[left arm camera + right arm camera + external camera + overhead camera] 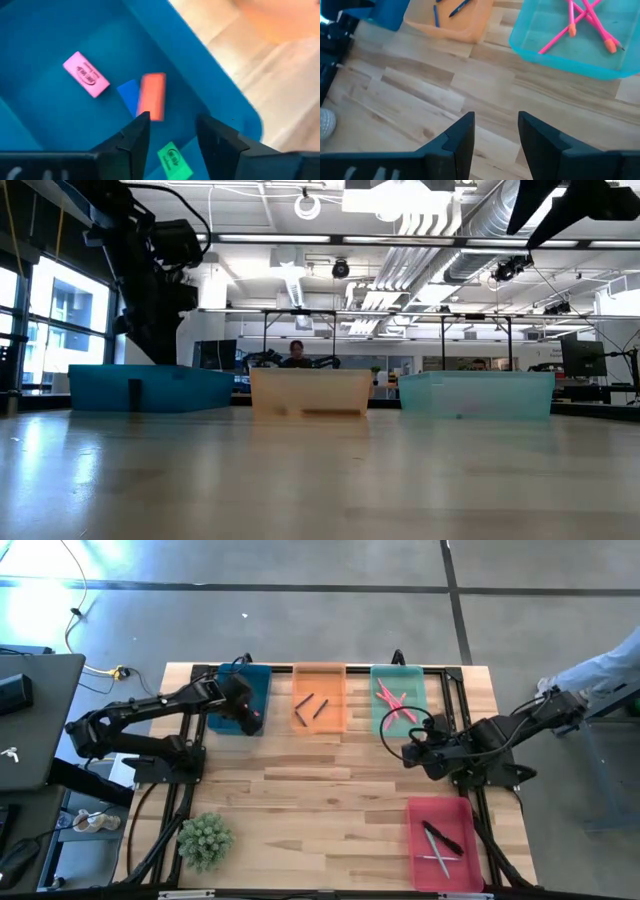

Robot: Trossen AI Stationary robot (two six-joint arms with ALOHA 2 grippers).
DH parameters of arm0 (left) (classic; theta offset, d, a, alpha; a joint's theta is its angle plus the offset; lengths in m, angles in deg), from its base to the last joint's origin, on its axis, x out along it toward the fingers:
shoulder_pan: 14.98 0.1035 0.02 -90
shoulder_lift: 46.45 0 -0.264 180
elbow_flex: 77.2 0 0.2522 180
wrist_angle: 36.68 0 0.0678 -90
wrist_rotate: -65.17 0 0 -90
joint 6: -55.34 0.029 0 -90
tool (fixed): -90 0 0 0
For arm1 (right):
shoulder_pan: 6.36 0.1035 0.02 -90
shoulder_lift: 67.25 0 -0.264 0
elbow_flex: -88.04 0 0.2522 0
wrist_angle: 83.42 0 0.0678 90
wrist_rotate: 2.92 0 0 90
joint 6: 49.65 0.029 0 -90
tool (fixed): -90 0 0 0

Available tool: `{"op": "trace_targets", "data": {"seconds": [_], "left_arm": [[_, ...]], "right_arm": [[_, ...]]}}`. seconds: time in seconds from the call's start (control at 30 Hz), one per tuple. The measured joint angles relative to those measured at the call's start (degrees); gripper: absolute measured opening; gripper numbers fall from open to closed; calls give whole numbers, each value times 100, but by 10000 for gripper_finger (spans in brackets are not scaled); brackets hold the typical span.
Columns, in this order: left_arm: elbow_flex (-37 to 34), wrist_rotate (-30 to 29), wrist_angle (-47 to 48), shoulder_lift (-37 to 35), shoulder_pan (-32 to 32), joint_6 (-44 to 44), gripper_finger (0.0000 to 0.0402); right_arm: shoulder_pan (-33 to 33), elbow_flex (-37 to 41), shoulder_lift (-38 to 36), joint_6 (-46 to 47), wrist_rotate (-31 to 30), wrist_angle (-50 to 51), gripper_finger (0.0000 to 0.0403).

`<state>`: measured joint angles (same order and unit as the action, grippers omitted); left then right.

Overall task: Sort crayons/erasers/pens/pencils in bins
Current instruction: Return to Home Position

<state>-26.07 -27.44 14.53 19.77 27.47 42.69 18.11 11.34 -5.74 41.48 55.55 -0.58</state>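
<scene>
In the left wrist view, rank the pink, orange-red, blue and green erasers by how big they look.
1. pink eraser and orange-red eraser: alike.
2. green eraser: in view between the left gripper's fingers, looks a little smaller.
3. blue eraser: mostly covered by the orange-red one.

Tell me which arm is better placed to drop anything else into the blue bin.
Left, I'd say. The left gripper hangs open right over the blue bin, with four erasers below it. The right gripper is open over bare table near the green bin, farther away.
</scene>
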Motion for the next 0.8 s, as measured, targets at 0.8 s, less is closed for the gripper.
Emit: {"op": "trace_targets", "data": {"seconds": [0.8], "left_arm": [[871, 2082, -669, -2973, -322, 456, 161]], "right_arm": [[-615, 2, 2, -1662, -1852, -1660, 144]]}}
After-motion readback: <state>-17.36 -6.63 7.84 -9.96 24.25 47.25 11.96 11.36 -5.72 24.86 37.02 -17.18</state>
